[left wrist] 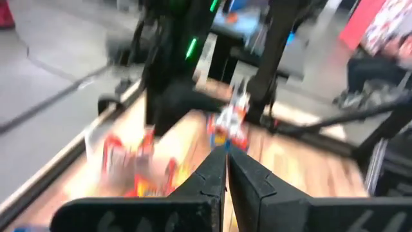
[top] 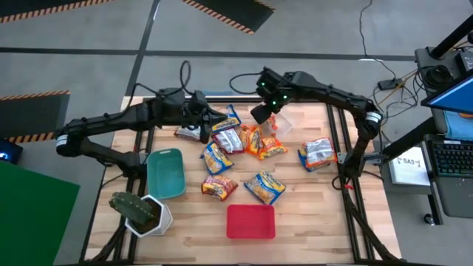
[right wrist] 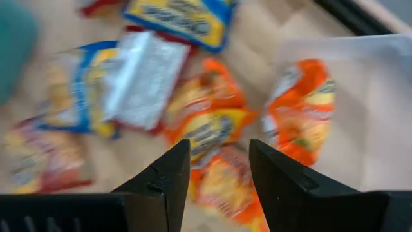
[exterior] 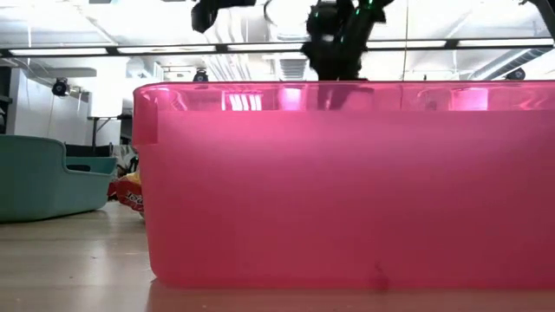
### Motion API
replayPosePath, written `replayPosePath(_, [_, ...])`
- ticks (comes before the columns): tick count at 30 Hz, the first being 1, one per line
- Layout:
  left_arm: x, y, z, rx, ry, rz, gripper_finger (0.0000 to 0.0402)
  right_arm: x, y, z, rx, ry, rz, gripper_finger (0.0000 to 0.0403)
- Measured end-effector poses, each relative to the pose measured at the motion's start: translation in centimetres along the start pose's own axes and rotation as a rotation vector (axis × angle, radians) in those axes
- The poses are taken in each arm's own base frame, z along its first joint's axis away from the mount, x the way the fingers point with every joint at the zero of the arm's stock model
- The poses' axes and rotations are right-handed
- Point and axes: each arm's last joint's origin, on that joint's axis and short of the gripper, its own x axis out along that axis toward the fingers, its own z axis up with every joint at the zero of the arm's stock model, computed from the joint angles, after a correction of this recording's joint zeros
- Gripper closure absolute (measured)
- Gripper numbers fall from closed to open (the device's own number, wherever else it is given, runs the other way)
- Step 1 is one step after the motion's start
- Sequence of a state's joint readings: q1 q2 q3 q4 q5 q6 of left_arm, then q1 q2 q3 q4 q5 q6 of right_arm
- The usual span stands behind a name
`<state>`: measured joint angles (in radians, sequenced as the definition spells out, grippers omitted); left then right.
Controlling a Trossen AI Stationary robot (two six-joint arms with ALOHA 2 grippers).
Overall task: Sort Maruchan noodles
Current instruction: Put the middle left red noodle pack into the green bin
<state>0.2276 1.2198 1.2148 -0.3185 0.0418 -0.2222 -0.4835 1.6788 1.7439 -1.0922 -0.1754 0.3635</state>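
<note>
Several Maruchan packets lie flat on the table, mostly in a loose pile: orange ones, blue-and-yellow ones and silver ones. One orange packet lies in the clear bin. My right gripper hangs open above the pile beside that bin, touching nothing; the high view shows my right gripper near the table's far edge. My left gripper is shut and holds nothing. In the high view my left gripper is over the pile's far-left end.
A teal bin sits at the left and a red bin near the front edge; the red bin fills the low view. A potted cactus stands at the near-left corner. Two packets lie to the right, one on top of the other.
</note>
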Motion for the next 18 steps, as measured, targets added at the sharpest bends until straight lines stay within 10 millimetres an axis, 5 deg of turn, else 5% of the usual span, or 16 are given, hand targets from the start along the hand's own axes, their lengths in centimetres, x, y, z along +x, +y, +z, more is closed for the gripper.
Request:
replayPosePath(7, [2.8, 0.9, -3.4, -0.014, 0.295, 0.065, 0.0402, -3.8, 3.2, -3.0, -0.027, -0.076, 0.096, 0.0255])
replayPosePath(12, [5.1, 1.3, -5.5, -0.022, 0.455, 0.047, 0.0402, -4.6, 4.7, -5.6, -0.043, -0.119, 0.171, 0.0255])
replayPosePath(18, [7.9, 1.8, -7.4, 0.090, 0.536, 0.030, 0.0397, -4.8, 4.2, -8.9, -0.002, -0.181, 0.138, 0.0255])
